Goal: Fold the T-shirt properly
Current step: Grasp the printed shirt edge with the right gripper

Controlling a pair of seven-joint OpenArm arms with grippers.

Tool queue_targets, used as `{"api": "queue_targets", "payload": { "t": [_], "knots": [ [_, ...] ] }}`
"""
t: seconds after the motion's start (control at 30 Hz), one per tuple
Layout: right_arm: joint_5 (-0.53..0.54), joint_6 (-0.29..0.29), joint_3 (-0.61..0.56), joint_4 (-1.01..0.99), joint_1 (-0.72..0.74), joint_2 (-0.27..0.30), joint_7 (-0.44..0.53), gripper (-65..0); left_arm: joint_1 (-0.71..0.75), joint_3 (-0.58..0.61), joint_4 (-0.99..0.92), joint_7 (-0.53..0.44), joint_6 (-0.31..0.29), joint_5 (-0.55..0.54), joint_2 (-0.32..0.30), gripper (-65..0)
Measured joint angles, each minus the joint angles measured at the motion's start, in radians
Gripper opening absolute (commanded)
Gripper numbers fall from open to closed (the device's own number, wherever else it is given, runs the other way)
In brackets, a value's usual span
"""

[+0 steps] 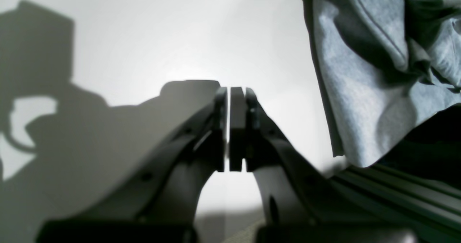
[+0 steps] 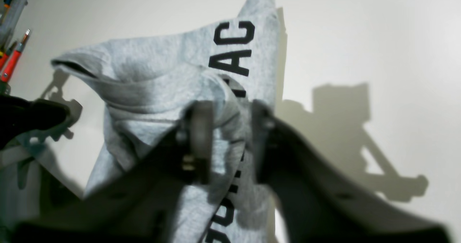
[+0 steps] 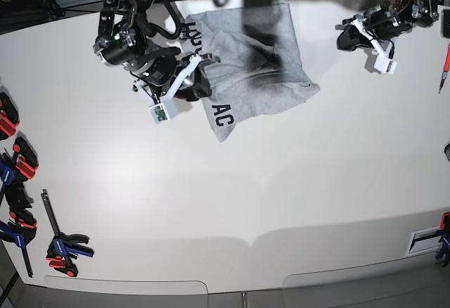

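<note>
The light grey T-shirt [image 3: 253, 62] lies crumpled at the far middle of the white table, a flap with black letters "AC" turned towards the front. In the right wrist view the T-shirt [image 2: 155, 73] is bunched, and my right gripper [image 2: 228, 135] is closing above a raised fold of it beside the lettering. In the base view that right gripper [image 3: 202, 76] hovers over the shirt's left part. My left gripper [image 1: 229, 95] is shut with nothing between its fingers, hanging over bare table right of the T-shirt [image 1: 378, 73]. In the base view the left gripper [image 3: 346, 37] stays apart from the cloth.
Several red, blue and black clamps [image 3: 14, 167] line the table's left edge, with another clamp [image 3: 63, 246] near the front left. Red-handled tools [image 2: 12, 59] lie at the table's edge. A dark metal rail [image 1: 396, 192] runs under the shirt's hem.
</note>
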Motion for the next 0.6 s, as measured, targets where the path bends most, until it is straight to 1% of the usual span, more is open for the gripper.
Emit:
{"api": "queue_targets", "payload": {
  "t": [0.03, 0.07, 0.37, 0.4, 0.47, 0.5, 0.53, 0.6],
  "knots": [
    [0.000, 0.001, 0.000, 0.000, 0.000, 0.000, -0.002, -63.2, 0.000, 0.000, 0.000, 0.000, 0.000, 0.000, 0.000, -65.0],
    [0.001, 0.001, 0.000, 0.000, 0.000, 0.000, -0.002, -65.0, 0.000, 0.000, 0.000, -0.003, 0.000, 0.000, 0.000, -65.0],
    [0.001, 0.001, 0.000, 0.000, 0.001, 0.000, -0.009, -65.0, 0.000, 0.000, 0.000, -0.003, 0.000, 0.000, 0.000, -65.0],
    [0.001, 0.001, 0.000, 0.000, 0.003, 0.000, -0.010, -61.5, 0.000, 0.000, 0.000, -0.003, 0.000, 0.000, 0.000, -65.0],
    [-0.002, 0.001, 0.000, 0.000, 0.008, 0.000, 0.000, -44.3, 0.000, 0.000, 0.000, -0.003, 0.000, 0.000, 0.000, -65.0],
    [-0.002, 0.001, 0.000, 0.000, 0.009, 0.000, 0.021, -37.2, 0.000, 0.000, 0.000, -0.003, 0.000, 0.000, 0.000, -65.0],
    [-0.003, 0.001, 0.000, 0.000, 0.009, 0.000, 0.051, -32.4, 0.000, 0.000, 0.000, -0.003, 0.000, 0.000, 0.000, -65.0],
    [-0.028, 0.001, 0.000, 0.000, 0.009, 0.000, 0.101, -31.2, 0.000, 0.000, 0.000, -0.003, 0.000, 0.000, 0.000, -65.0]
  ]
}}
